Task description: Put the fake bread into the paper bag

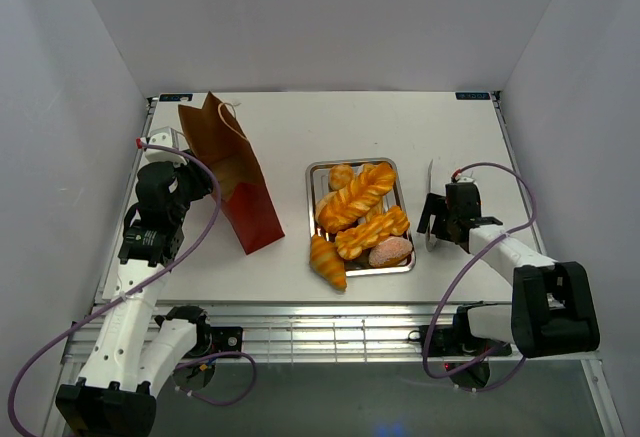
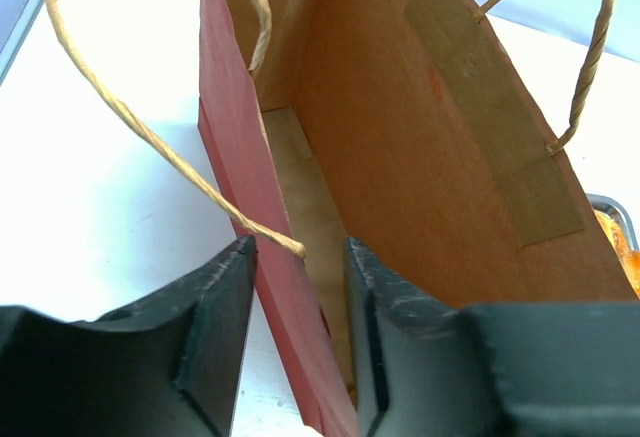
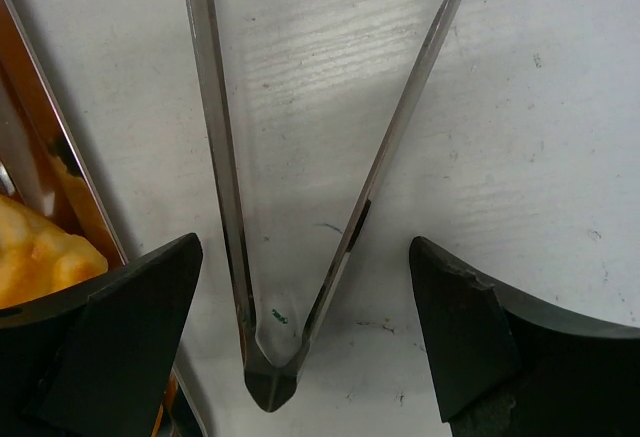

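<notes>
Straddling paper bag edge — left gripper; right gripper wide around tongs.

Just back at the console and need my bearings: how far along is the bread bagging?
Done: only that the paper bag stands open; its visible inside is bare. In hand: the left pincer straddles one bag wall, and the right pincer, open, brackets the hinged end of the tongs. Left: all the fake bread on the tray, including one croissant sticking out past its rim.
</notes>
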Motion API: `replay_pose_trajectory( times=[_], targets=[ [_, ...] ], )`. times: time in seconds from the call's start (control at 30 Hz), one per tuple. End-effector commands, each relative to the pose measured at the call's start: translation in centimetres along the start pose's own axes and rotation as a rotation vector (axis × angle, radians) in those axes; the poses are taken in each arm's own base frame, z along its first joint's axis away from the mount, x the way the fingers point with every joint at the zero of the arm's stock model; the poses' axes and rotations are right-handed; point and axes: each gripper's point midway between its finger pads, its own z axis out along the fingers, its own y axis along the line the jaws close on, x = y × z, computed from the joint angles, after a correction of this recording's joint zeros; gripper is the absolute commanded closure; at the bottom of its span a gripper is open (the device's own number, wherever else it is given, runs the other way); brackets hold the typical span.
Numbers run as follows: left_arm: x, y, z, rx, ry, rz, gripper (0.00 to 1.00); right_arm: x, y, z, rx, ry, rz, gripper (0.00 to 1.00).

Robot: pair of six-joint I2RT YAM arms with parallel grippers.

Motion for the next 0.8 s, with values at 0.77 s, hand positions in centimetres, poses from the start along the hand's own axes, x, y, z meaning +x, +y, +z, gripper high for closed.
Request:
replay_pose_trajectory(
  times=[0.77],
  targets=[
    [-0.2, -0.6, -0.7, 0.048, -0.019, -0.001, 0.39, -4.1, -0.5, 2.6, 0.119, -0.036, 0.063, 0.04]
  ],
)
